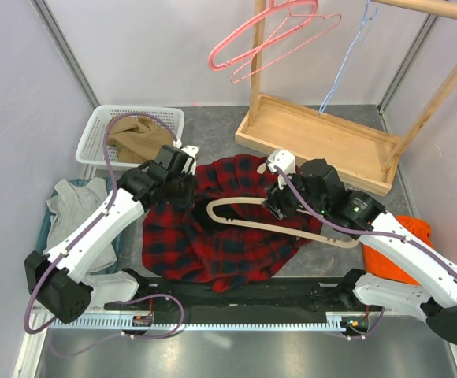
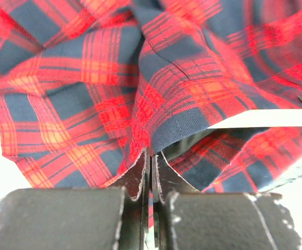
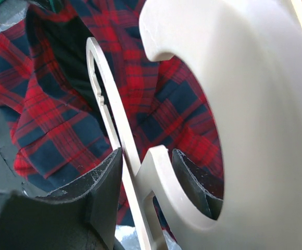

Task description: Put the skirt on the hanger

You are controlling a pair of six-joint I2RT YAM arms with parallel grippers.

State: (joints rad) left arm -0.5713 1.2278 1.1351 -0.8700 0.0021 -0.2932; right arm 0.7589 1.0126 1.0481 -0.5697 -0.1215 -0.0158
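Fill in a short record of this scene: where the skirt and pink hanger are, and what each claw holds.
skirt: bunched in the middle of the table, being worked on
pink hanger: hanging at the wooden rack
left claw: shut on a fold of the plaid skirt
right claw: shut on the pale plastic hanger
task state: under way on the skirt

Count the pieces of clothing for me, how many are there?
4: tan garment in the white basket, back left; grey garment at the left edge; red plaid skirt in the middle; orange cloth partly under the right arm. Others may be hidden underneath.
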